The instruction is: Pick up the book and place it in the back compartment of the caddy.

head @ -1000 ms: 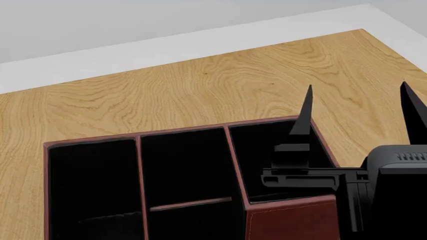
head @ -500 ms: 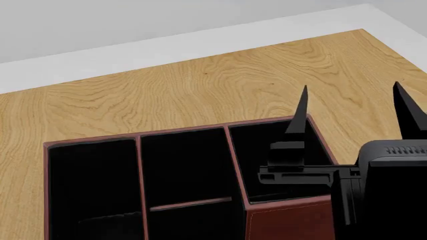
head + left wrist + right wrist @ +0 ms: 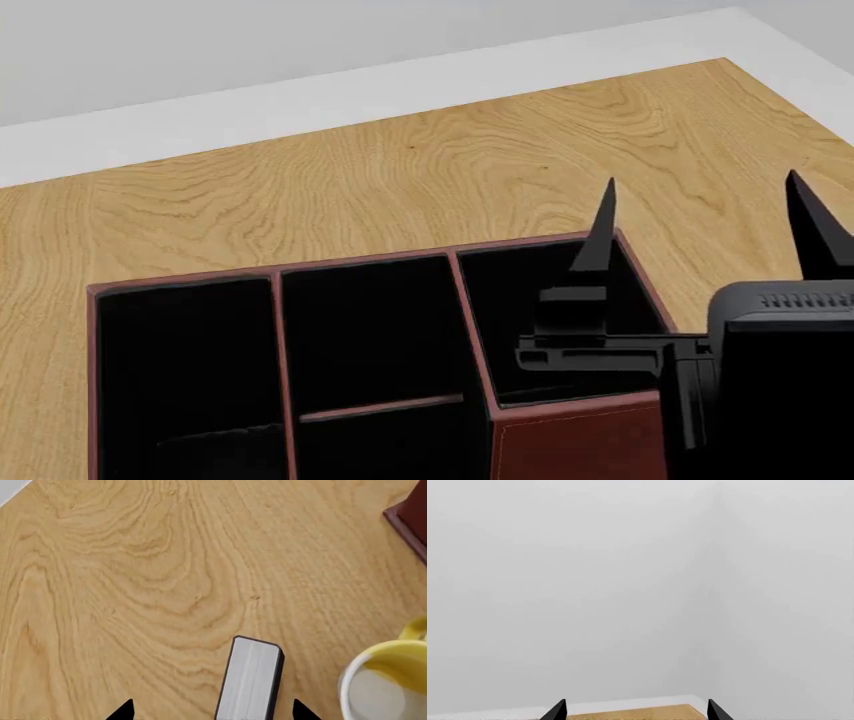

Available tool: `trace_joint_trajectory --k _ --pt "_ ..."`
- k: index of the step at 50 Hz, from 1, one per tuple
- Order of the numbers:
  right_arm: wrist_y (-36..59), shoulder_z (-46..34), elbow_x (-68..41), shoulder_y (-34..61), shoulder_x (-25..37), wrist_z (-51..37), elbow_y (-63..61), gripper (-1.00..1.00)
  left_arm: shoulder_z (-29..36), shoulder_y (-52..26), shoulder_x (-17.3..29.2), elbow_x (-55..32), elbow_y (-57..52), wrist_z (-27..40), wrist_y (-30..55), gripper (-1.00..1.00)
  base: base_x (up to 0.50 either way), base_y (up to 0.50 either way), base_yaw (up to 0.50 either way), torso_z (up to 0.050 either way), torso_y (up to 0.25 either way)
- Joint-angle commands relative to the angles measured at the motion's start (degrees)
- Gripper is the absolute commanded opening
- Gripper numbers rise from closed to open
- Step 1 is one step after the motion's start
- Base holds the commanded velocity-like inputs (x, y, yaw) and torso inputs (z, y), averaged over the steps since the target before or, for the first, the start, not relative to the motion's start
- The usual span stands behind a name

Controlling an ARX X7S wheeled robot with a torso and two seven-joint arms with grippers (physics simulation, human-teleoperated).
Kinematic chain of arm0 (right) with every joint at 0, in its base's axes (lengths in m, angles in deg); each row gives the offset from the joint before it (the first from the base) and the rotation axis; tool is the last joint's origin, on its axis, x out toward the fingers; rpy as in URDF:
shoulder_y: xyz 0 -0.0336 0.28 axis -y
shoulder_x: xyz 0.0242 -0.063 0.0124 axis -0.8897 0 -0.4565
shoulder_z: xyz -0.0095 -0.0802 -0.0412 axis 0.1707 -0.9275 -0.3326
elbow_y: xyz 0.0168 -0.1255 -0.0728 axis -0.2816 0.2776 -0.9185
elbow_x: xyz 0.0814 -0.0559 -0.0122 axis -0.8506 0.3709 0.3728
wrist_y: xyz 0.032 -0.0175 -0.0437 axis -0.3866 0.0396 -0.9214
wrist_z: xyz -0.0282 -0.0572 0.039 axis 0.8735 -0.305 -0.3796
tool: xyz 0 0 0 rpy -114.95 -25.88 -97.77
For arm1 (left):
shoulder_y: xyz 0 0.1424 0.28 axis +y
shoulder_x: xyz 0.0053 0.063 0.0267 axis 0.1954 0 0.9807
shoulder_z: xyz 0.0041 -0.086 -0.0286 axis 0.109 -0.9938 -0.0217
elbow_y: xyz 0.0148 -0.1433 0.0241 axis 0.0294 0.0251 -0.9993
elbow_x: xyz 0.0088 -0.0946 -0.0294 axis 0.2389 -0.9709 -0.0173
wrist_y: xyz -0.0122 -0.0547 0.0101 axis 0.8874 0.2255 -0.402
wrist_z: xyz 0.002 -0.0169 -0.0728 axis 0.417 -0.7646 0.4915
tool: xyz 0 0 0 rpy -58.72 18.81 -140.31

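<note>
Oak surface [image 3: 133, 580], book [image 3: 250, 680] on edge between left pincer [image 3: 212, 711] tips, spread apart. Looks light, stiff, thin; pinch across covers. Right pincer [image 3: 707, 225] apart, empty.

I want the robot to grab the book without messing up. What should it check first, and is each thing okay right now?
1. Left gripper open: ok, its two tips stand wide apart.
2. Book lined up between those tips: ok, it stands on the table between them, page edge showing.
3. Book held: not ok, neither tip touches it yet.
4. Mug out of the way: cannot tell, it stands close beside the book and one tip.
5. Back compartment of the caddy free: ok, it looks empty, though its black lining is dark.
6. Right gripper clear of the caddy: cannot tell, it is open and points upward by the caddy's right end.
</note>
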Motion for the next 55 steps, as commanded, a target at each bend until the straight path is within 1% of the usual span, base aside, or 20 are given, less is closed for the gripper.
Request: trace_joint_trajectory --k 1,11,18,27,33,43,55 --pt "0.43 -0.46 -0.08 0.23 0.11 -0.53 0.13 1.00 0.48 1.28 -0.90 0.47 2.01 -0.11 -1.38 1.00 0.00 0.00 0.00 0.000 0.000" --pt "0.46 -1.18 0.04 0.61 0.22 -0.69 0.71 1.00 1.15 1.43 -1.33 1.23 3.24 -0.54 -1.77 1.00 0.00 0.00 0.00 0.000 0.000" --pt "0.71 -1.50 0.05 0.49 0.38 -0.93 0.87 1.00 1.82 1.88 -2.48 2.15 5.67 -0.98 -3.15 1.00 0.00 0.00 0.00 0.000 0.000" --pt "0.96 -2.00 0.07 0.95 0.40 -1.27 1.11 1.00 3.96 0.27 -5.97 5.94 14.31 -4.10 -8.32 1.00 0.00 0.00 0.00 0.000 0.000" --pt "1.88 -2.00 -0.36 1.40 0.51 -1.69 0.67 1.00 4.19 0.68 -6.96 6.20 15.76 -4.16 -9.09 1.00 0.00 0.00 0.00 0.000 0.000" --pt "1.60 -1.56 -0.63 0.68 0.88 -1.80 0.42 1.00 4.19 1.63 -7.68 5.61 14.85 -3.79 -8.68 1.00 0.00 0.00 0.00 0.000 0.000" --pt "2.14 -1.82 -1.01 1.08 1.25 -1.96 0.52 1.00 5.53 2.15 -11.44 7.14 21.57 -5.56 -12.19 1.00 0.00 0.00 0.00 0.000 0.000"
